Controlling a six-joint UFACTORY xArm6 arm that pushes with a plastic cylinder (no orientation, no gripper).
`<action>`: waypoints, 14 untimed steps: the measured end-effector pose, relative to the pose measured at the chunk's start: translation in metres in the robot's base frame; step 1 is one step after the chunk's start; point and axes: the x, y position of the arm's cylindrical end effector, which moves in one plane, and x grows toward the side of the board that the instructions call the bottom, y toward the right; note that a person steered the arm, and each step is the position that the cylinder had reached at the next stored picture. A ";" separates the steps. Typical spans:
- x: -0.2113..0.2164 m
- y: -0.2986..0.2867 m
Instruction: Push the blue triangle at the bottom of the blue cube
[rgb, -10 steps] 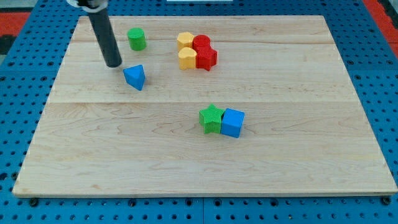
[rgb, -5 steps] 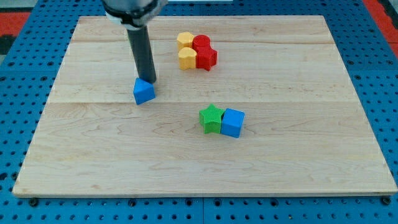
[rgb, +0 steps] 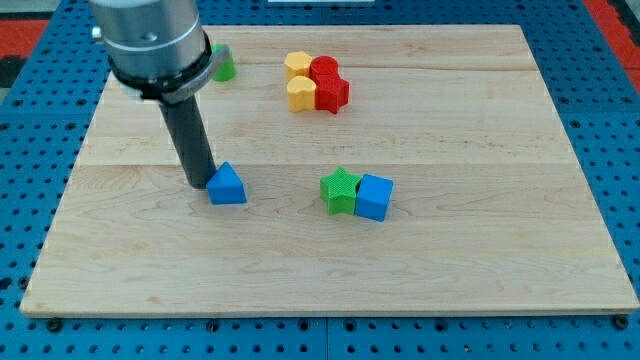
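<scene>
The blue triangle lies on the wooden board, left of centre. My tip is at the triangle's left side, touching or nearly touching it. The blue cube sits right of centre, with a green star block pressed against its left side. The triangle is well to the left of the cube and at about the same height in the view.
Two yellow blocks and two red blocks cluster near the view's top centre. A green cylinder at the top left is partly hidden behind the arm. The board rests on a blue pegboard.
The triangle has been pushed down the view, from near the top left toward the board's middle. My tip moved from above the triangle to its left side.
</scene>
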 end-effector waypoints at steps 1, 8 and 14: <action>-0.035 0.000; 0.067 0.079; 0.115 0.108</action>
